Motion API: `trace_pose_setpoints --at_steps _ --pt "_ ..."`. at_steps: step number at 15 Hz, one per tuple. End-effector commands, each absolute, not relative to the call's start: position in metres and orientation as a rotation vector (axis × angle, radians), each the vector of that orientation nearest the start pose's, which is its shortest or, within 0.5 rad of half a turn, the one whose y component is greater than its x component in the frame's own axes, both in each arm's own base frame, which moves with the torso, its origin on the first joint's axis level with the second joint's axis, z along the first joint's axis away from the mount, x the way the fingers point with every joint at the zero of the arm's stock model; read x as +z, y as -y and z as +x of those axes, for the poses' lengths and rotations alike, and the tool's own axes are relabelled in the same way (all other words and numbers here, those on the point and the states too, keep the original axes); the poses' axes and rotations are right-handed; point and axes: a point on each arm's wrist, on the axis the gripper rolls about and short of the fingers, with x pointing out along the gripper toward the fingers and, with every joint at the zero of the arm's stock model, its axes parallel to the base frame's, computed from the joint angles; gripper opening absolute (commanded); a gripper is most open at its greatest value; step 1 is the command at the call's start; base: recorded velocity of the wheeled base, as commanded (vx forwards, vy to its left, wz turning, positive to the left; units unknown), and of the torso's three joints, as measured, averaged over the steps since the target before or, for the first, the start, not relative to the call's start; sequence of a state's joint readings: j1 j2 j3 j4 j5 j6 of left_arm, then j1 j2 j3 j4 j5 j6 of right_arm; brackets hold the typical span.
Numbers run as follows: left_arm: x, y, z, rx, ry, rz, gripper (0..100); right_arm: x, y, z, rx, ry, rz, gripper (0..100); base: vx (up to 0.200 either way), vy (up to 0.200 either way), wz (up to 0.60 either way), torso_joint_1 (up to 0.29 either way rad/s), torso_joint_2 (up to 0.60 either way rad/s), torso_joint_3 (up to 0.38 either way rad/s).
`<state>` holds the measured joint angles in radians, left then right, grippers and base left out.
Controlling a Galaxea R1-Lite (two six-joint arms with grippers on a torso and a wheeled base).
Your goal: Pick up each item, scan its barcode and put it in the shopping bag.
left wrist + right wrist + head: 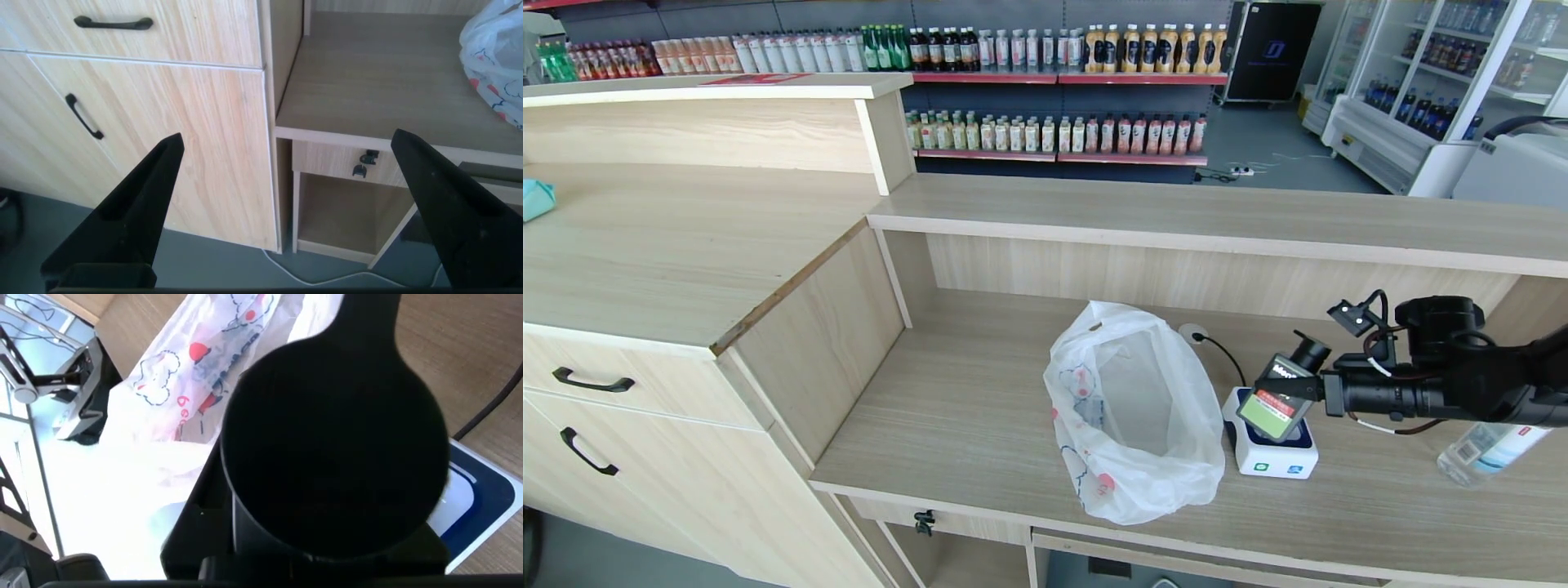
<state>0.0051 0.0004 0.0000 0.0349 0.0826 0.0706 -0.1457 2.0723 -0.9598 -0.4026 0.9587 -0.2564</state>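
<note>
My right gripper (pixel 1321 385) comes in from the right and is shut on a small pack (pixel 1276 402) with a black, red and green label. It holds the pack tilted just above the white, blue-topped scanner (pixel 1270 453). In the right wrist view a dark round shape (pixel 335 441) covers the middle, with the scanner (pixel 474 498) and the bag (pixel 204 367) behind it. The white plastic shopping bag (pixel 1135 416) lies open on the counter, just left of the scanner. My left gripper (pixel 288 137) hangs open above counter height, beside the cabinet doors.
A clear bottle (pixel 1486 453) with a white and blue label lies on the counter under my right arm. The scanner's cable (pixel 1217 347) runs to the back wall. A raised ledge (pixel 1217 216) stands behind, and a taller cabinet with drawers (pixel 645 384) to the left.
</note>
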Motion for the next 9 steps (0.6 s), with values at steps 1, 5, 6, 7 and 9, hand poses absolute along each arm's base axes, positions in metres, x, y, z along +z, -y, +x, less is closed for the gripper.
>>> trace_pose_setpoints --at_steps 1,5,6,7,9 --pt "0.072 -0.002 -0.023 0.086 -0.038 0.072 100 0.08 0.034 0.359 0.847 -0.512 0.147 0 0.0 0.0 0.0 0.0 0.0 0.0" --pt "0.072 -0.002 -0.023 0.086 -0.038 0.072 100 0.083 0.034 0.359 0.844 -0.503 0.145 0 0.0 0.0 0.0 0.0 0.0 0.0" --pt "0.072 -0.002 -0.023 0.086 -0.038 0.072 100 0.086 0.035 0.358 0.843 -0.497 0.141 0 0.0 0.0 0.0 0.0 0.0 0.0" --pt "0.072 -0.002 -0.023 0.088 -0.038 0.072 100 0.094 0.035 0.354 0.84 -0.483 0.131 0 0.0 0.0 0.0 0.0 0.0 0.0" --pt "0.072 -0.002 -0.023 0.088 -0.038 0.072 100 0.123 0.036 0.332 0.818 -0.445 0.104 0 0.0 0.0 0.0 0.0 0.0 0.0"
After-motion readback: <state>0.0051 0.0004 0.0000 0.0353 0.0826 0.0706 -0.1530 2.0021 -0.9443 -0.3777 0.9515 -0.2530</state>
